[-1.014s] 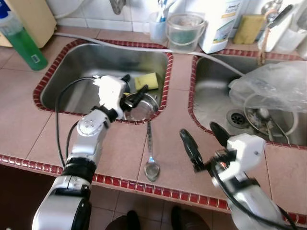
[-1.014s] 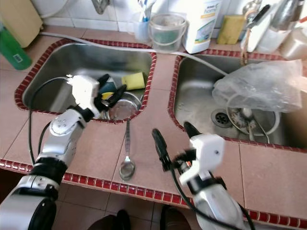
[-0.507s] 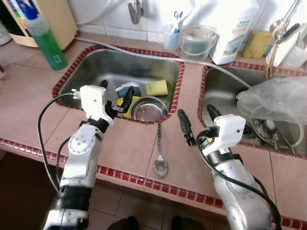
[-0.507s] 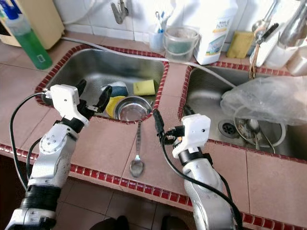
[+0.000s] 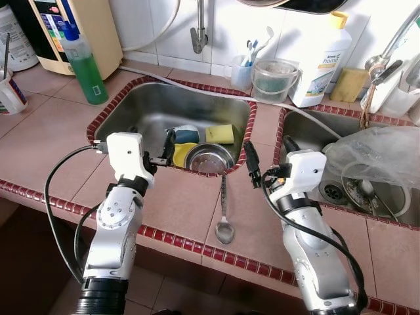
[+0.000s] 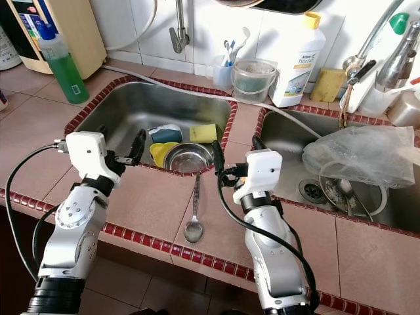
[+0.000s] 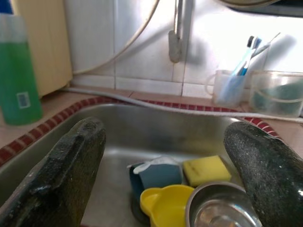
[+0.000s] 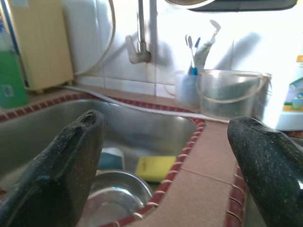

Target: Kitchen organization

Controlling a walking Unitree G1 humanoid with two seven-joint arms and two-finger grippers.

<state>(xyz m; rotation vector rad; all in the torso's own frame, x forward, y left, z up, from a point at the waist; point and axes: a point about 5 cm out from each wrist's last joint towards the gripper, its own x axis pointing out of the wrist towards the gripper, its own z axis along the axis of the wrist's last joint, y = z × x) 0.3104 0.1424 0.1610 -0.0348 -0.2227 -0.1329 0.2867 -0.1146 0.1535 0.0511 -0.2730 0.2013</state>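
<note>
Two end effectors, left (image 5: 156, 146) and right (image 5: 268, 161), gape wide, empty; we judge the long steel spoon (image 5: 224, 209) on the tiled surface (image 5: 184, 200) light, stiff, slippery, best pinched mid-handle.

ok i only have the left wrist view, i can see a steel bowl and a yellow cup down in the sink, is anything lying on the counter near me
Observer: Yes, a long-handled metal spoon lies on the tiled counter just in front of the left-hand steel sink, with its bowl end towards the robot.
Operator: where's the right arm
Observer: The right gripper hovers over the counter strip between the two sinks, jaws open.
Operator: and the other sink
Observer: A crumpled clear plastic bag lies across the right-hand steel sink.
</note>
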